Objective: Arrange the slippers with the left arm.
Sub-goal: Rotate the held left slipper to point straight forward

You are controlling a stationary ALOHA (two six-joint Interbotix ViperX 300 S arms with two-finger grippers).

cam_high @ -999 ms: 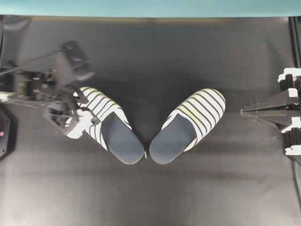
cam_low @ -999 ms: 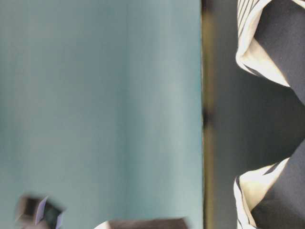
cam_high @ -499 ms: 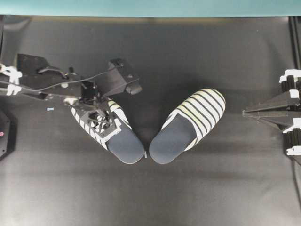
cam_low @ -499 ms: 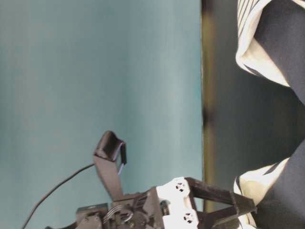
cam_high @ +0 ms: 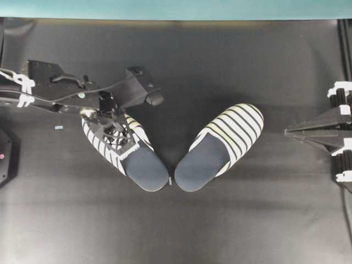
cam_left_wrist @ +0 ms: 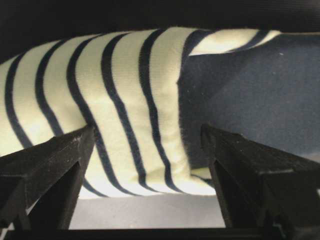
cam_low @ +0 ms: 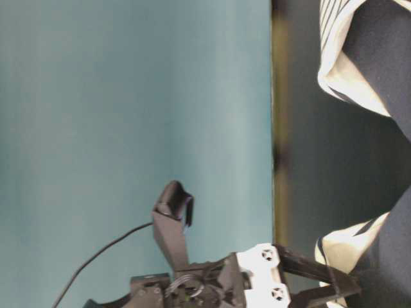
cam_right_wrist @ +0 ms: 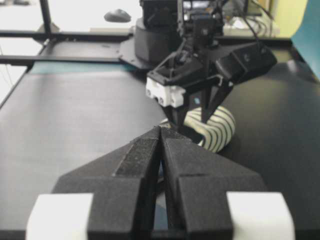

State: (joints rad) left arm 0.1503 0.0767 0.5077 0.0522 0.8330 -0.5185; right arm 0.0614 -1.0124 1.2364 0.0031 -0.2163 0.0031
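Left arm over the left slipper's toe, fingers wide apart around it.

Two slippers lie mid-counter (cam_high: 231, 55) in a V, heels nearly touching, toes splayed apart: left slipper (cam_high: 144, 169), right slipper (cam_high: 223, 147). Left arm (cam_high: 49, 91) reaches in from the left edge; left gripper (cam_high: 116, 137) sits above the left slipper's striped toe cover. Wrist view: both fingers (cam_left_wrist: 47, 167) spread wide, one on each side of the striped cover (cam_left_wrist: 125, 115), navy insole (cam_left_wrist: 250, 100) to the right; cannot tell if fingers touch the fabric. Nothing held. Right gripper (cam_high: 287, 132) is parked at the right edge, well apart from the right slipper, its fingers (cam_right_wrist: 142, 155) pressed together to a point, holding nothing. Teal backdrop (cam_high: 176, 8) along the far edge.
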